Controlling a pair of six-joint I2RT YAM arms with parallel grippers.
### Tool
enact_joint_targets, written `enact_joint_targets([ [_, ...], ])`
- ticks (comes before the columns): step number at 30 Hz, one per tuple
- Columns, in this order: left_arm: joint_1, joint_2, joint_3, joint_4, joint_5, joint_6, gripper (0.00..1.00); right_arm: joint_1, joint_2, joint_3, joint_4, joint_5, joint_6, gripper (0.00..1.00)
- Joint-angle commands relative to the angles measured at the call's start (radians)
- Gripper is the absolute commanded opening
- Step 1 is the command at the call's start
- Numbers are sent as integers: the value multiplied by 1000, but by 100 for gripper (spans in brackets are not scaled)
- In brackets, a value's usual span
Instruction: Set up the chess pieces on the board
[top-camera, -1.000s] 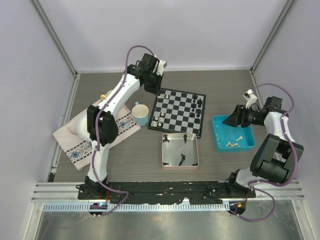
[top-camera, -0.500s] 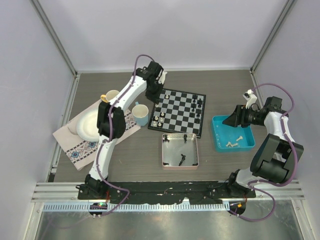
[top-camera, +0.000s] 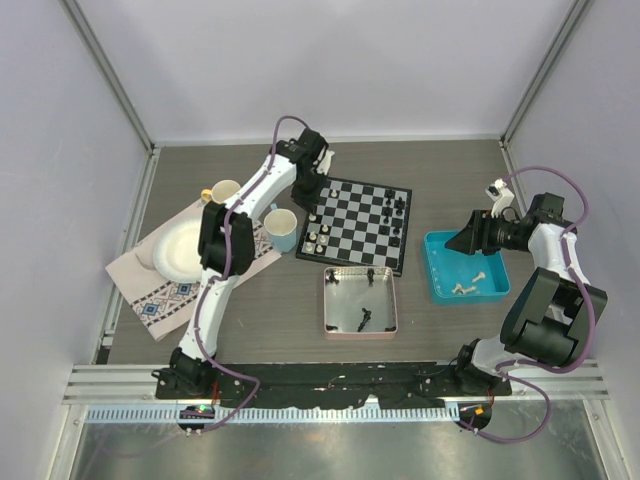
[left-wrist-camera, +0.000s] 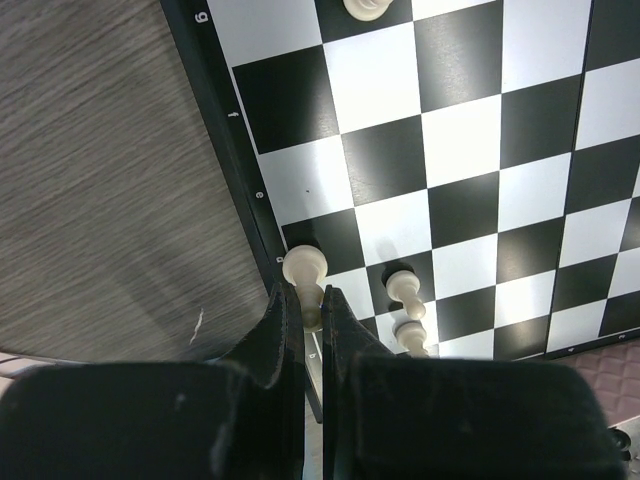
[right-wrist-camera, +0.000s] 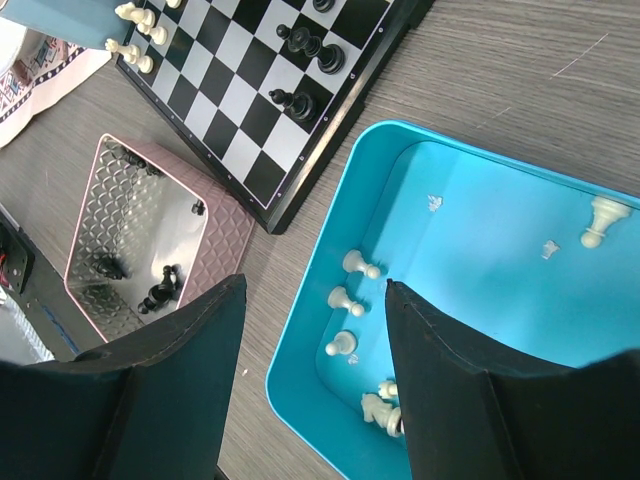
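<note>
The board (top-camera: 357, 225) lies mid-table, with white chess pieces (top-camera: 318, 238) along its left side and black ones (top-camera: 395, 210) on its right. My left gripper (top-camera: 306, 192) is at the board's left edge. In the left wrist view the gripper (left-wrist-camera: 310, 298) is shut on a white pawn (left-wrist-camera: 304, 270) over the board's (left-wrist-camera: 460, 140) left border, beside two standing white pawns (left-wrist-camera: 405, 290). My right gripper (top-camera: 472, 240) is open above the blue tray (top-camera: 437, 270). Nothing sits between its jaws (right-wrist-camera: 312, 285). Below it, several white pieces (right-wrist-camera: 340, 298) lie in the tray.
A pink tray (top-camera: 332, 300) holding black pieces (top-camera: 365, 318) sits in front of the board. A blue cup (top-camera: 281, 228) stands by the board's left edge. A white cup (top-camera: 222, 192) and a plate (top-camera: 180, 250) on a patterned cloth (top-camera: 165, 295) are at the left.
My left arm has swung right and come down at the board's left edge, uncovering the plate and white cup. The right arm has not moved.
</note>
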Motion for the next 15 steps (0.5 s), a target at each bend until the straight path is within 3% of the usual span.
enact_joint_targets([
  [1, 6, 6, 48, 8, 2, 9, 4, -4, -17, 17, 4, -27, -20, 63],
  [15, 4, 21, 49, 22, 35, -13, 4, -4, -10, 20, -1, -27, -26, 63],
])
